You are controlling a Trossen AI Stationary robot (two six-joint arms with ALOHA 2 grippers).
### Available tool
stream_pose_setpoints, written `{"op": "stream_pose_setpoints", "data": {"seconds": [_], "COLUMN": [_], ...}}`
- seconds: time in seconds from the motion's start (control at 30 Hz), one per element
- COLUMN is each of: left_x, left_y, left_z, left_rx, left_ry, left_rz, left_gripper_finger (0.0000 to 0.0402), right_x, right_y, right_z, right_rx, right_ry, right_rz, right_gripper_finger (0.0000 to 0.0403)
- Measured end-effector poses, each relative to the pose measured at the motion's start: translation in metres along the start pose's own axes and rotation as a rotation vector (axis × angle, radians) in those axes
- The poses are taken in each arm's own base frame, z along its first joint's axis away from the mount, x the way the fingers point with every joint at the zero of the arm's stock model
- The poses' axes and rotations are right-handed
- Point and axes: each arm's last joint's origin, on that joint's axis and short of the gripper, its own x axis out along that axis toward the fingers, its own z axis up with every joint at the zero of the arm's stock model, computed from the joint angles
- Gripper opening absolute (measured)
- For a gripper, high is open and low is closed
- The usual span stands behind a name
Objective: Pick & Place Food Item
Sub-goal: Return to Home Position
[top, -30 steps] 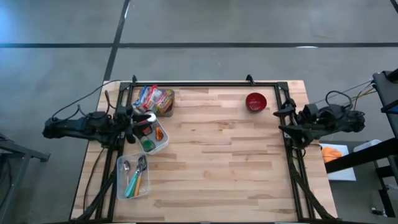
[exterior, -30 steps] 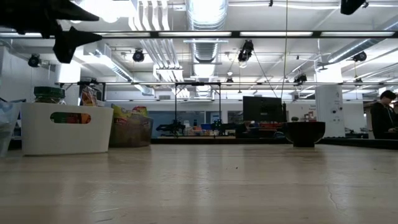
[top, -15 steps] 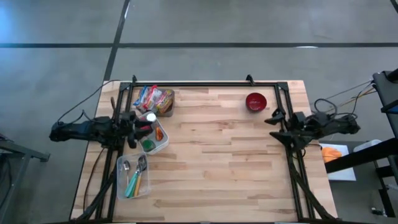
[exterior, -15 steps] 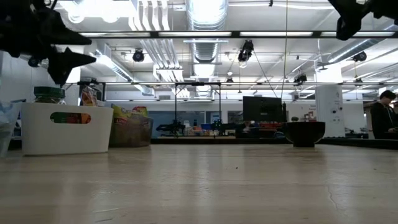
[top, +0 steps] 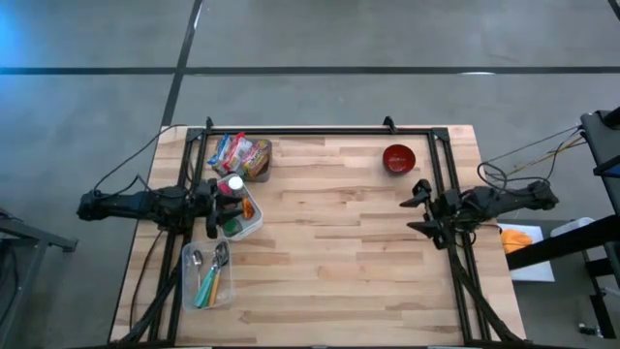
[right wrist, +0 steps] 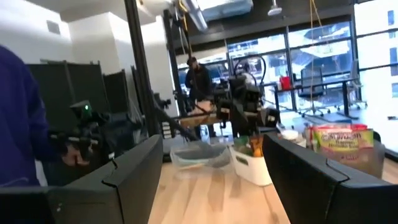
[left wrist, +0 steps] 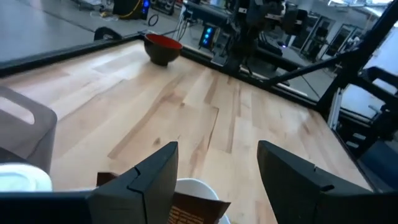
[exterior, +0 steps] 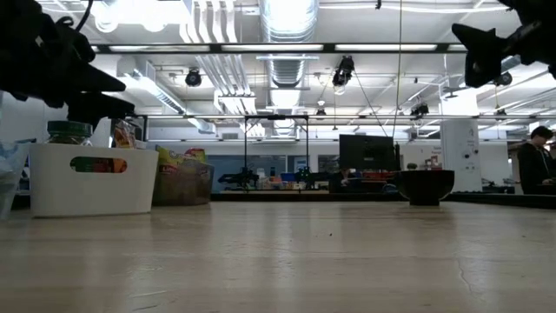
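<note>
Grey concrete floor (top: pixel 310 39) surrounds a light wooden table (top: pixel 339 252) with a black frame, seen from above. Along the table's left side sit three containers. Nearest the far edge is a small tub packed with colourful snack bags (top: pixel 242 152). Just in front of it is a white bin (top: pixel 258 218) holding food items (top: pixel 231 225), among them something green, something red and a jar with a white lid. Nearest the front edge is a transparent bin (top: pixel 184 276) holding several spoons (top: pixel 221 257), some of bare metal and others with green, yellow and blue handles. A red bowl (top: pixel 398 158) stands alone near the table's far right corner, well apart from everything else. The left arm reaches in from the table's left side, and the left tool (top: pixel 217 206) hangs over the left edge of the white bin. It is released, with its two dark fingers (left wrist: pixel 149 180) spread wide and nothing between them. The right arm reaches in from the right side, and the right tool (top: pixel 417 206) hangs over bare wood near the table's right edge, in front of the red bowl. It too is released and empty, its fingers (right wrist: pixel 134 168) spread apart. From table height, both arms show as dark shapes high in the upper corners, above the white bin and the bowl. A person (exterior: pixel 532 165) stands in the room beyond the table's right end.
</note>
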Motion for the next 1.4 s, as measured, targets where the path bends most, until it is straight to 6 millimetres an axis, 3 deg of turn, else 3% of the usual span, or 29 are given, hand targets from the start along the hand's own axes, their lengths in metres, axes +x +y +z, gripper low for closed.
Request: {"op": "stream_pose_setpoints", "data": {"seconds": [0.17,0.47,1.4], "left_x": [0.0,0.0,0.001], "left_y": [0.0,0.0,0.0], "left_z": [0.0,-0.001,-0.001], "left_rx": [0.04,0.041,0.044], "left_ry": [0.005,0.008,0.011], "left_rz": [0.002,0.003,0.004], "left_gripper_finger": [0.022,0.022,0.022], "right_x": [0.001,0.002,0.003], "right_y": [-0.001,-0.003,-0.003], "right_z": [-0.007,-0.014,-0.016], "right_rx": [-0.007,-0.17,-0.169], "right_ry": [0.054,0.13,0.143], "right_rz": [-0.01,-0.021,-0.022], "right_gripper_finger": [0.0271,0.0271,0.0271]}}
